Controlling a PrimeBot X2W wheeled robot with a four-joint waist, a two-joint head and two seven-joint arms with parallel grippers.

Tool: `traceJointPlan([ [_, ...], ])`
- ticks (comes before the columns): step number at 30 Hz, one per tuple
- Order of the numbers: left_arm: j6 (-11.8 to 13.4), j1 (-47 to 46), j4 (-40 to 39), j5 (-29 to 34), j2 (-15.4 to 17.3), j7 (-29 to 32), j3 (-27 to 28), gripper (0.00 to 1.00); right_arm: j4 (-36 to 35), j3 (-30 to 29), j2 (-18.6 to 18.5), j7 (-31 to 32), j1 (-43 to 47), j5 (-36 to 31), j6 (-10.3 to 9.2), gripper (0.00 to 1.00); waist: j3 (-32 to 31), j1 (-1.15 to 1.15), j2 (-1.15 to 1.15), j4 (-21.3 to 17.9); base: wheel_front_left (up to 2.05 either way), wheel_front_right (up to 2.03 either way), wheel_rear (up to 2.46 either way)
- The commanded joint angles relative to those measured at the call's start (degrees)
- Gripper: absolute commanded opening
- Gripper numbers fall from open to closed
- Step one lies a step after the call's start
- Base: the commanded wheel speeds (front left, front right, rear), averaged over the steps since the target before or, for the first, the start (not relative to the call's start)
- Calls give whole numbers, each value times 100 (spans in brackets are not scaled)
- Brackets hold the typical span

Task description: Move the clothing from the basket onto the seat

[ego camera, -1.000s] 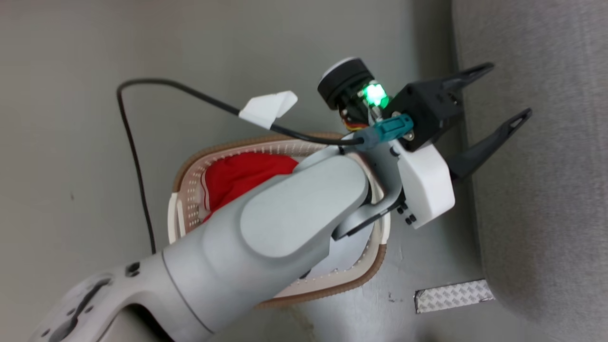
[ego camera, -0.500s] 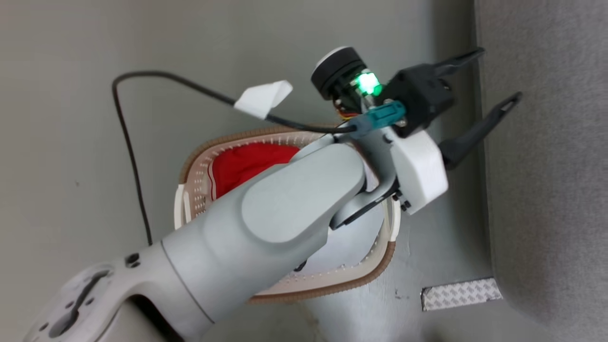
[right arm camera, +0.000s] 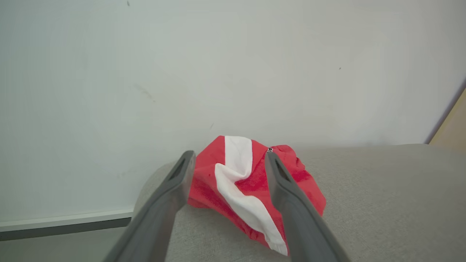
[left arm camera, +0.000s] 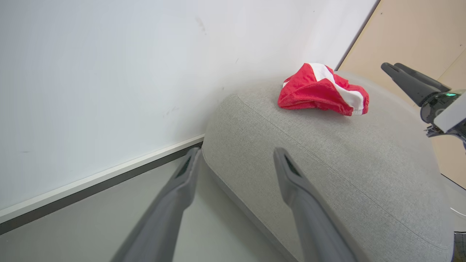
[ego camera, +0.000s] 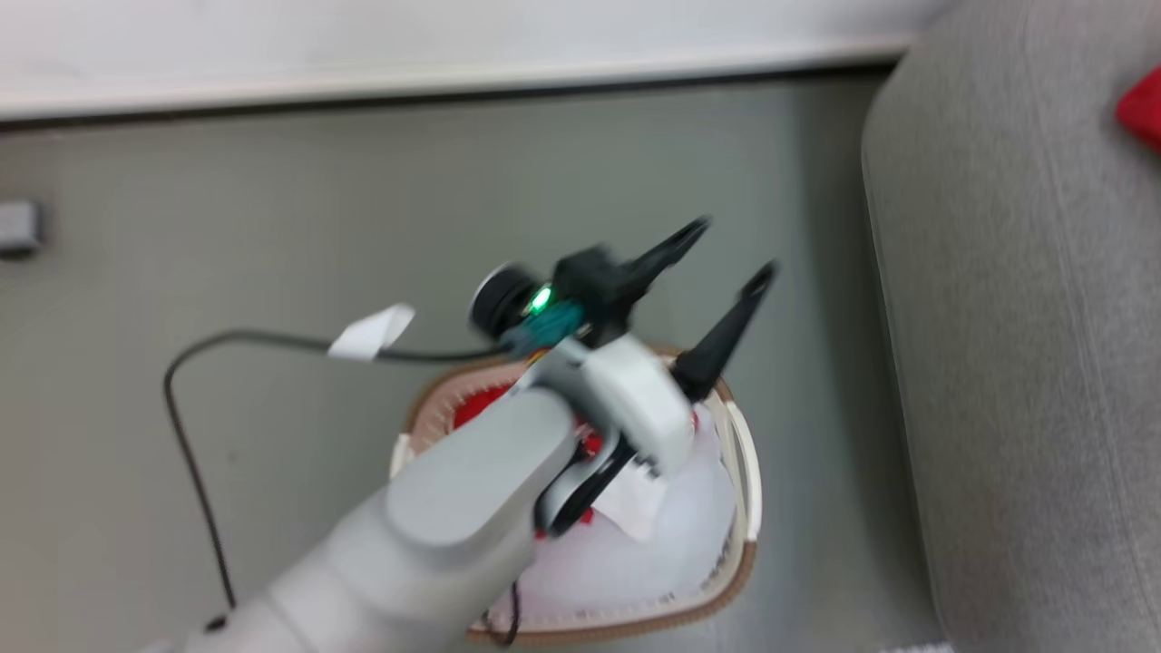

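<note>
Wide apart at the left gripper (ego camera: 736,245), with nothing between the two dark fingers. Straight beneath it and its pale forearm, the basket (ego camera: 746,472), with a little of the red clothing (ego camera: 470,413) showing on the side under the wrist and a pale sheet (ego camera: 689,535) heaped over the rest. Ahead of the fingertips and off to their right, the rounded end of the grey seat (ego camera: 1025,363), parted from the basket by a strip of grey floor (ego camera: 272,227). Trailing from the wrist to the left, a black cable (ego camera: 254,336) with a white tag. Likewise spread and empty at the right gripper (right arm camera: 229,155), over the seat. Just beyond its fingertips, on the cushion near the white wall (right arm camera: 233,54), a crumpled red garment (right arm camera: 255,182) with a white stripe, clear of both fingers.
</note>
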Motion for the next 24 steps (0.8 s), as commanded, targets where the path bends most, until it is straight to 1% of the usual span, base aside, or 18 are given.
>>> traceJointPlan([
  [1,38,245,-6,7,94,-30,36,100,-170,42,107,6,315,84,-14,100,-453,1,0,202,0,0,0],
  [3,58,534,-89,-16,173,-38,222,100,-537,68,162,5,774,73,-14,100,-728,1,0,309,0,0,0],
  [5,110,868,-182,47,278,-36,432,100,-819,132,316,5,1196,50,-14,100,-1011,1,0,410,0,0,0],
  [9,178,1649,-351,113,436,-38,881,100,-1223,354,507,5,1975,-59,-14,100,-1609,1,0,600,0,0,0],
  [13,227,2399,-515,219,565,-39,1363,100,-1549,600,635,5,2540,-181,-14,100,-2089,1,0,789,0,0,0],
  [15,256,2748,-636,368,660,-38,1604,100,-1610,763,750,5,2786,-220,-14,100,-2271,1,0,873,0,0,0],
  [17,259,3178,-760,367,664,-38,1905,100,-1684,883,781,4,2990,-288,-14,100,-2451,1,0,955,0,0,0],
  [19,272,3508,-892,525,723,-39,2181,100,-1736,940,899,5,3167,-260,-14,100,-2580,1,0,1032,0,0,0],
  [24,297,4360,-1126,917,787,-35,2863,100,-1754,1042,1074,5,3645,-484,-14,100,-2871,1,0,1215,0,0,0],
])
